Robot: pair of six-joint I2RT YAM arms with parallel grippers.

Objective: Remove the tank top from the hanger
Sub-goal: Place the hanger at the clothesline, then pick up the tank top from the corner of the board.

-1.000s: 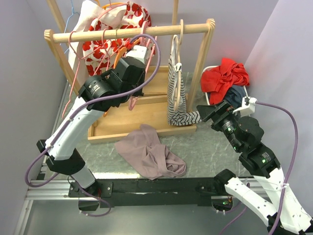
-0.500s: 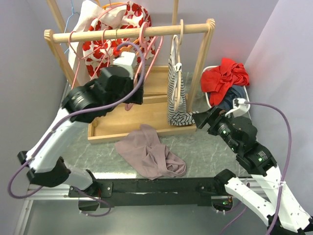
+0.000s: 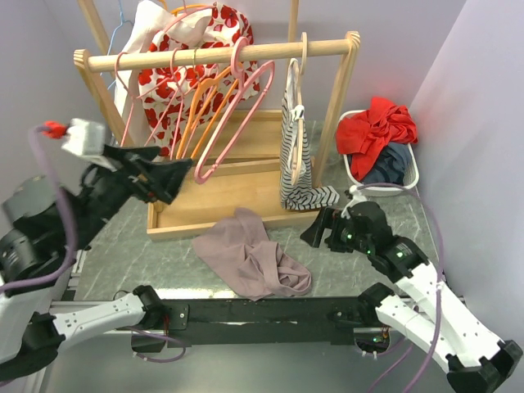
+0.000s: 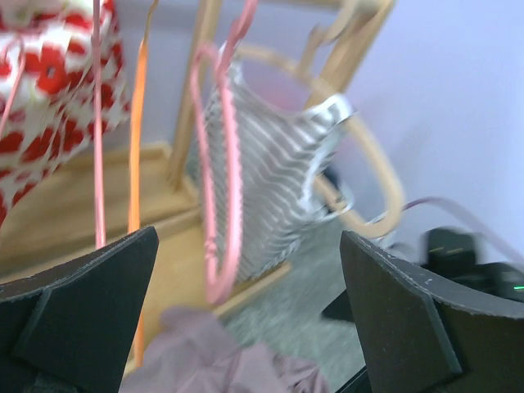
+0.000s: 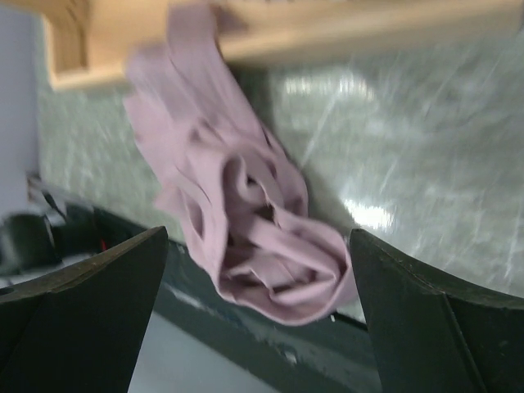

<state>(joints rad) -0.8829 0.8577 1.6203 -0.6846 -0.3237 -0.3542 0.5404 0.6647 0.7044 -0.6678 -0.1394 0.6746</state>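
The mauve tank top (image 3: 250,258) lies crumpled on the table in front of the wooden rack, free of any hanger; the right wrist view shows its straps (image 5: 254,229). An empty pink hanger (image 3: 202,174) hangs from the rail (image 3: 205,56) and shows close up in the left wrist view (image 4: 221,205). My left gripper (image 3: 173,178) is open and empty, left of that hanger and apart from it (image 4: 250,246). My right gripper (image 3: 315,233) hovers open to the right of the tank top, with the cloth in sight between its fingers but not held (image 5: 259,237).
A striped garment (image 3: 296,155) hangs on a wooden hanger at the rail's right end. Orange hangers (image 3: 201,106) and a red floral garment (image 3: 164,82) hang further left. The rack's wooden base (image 3: 237,196) stands behind the tank top. A white basket (image 3: 409,172) of red clothes sits far right.
My left gripper opened, let go of the pink hanger and drew back left. The hanger swung back under the rail. The right arm moved nearer and left, towards the tank top.
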